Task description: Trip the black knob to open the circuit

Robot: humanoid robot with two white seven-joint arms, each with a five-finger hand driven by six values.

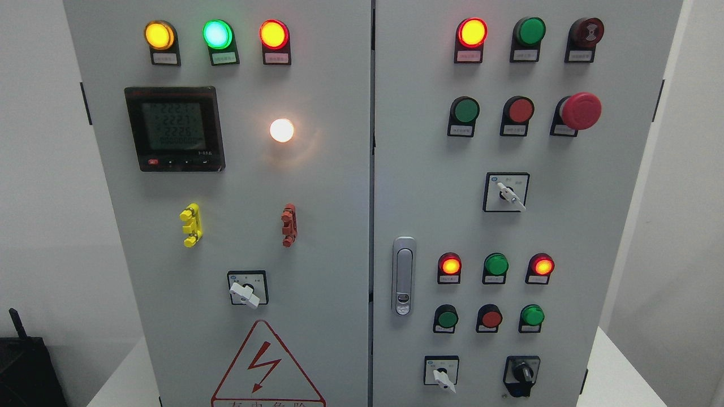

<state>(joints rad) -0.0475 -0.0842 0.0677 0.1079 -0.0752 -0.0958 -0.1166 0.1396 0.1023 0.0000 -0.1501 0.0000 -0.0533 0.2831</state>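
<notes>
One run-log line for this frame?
hands: none in view | black rotary knob: lower right of grey cabinet door, untouched | red mushroom button: above

Knob (521, 373) — lower right on cabinet door (565, 226), beside selector switch (441, 373).

A white surface (622, 367) carries the grey control cabinet (339, 226). The surface shows at the lower left and lower right of the cabinet, bare on both visible portions. The cabinet stands upright on it, with two door panels side by side. A black object (22, 367) sits at the far left edge; its support cannot be determined.
</notes>
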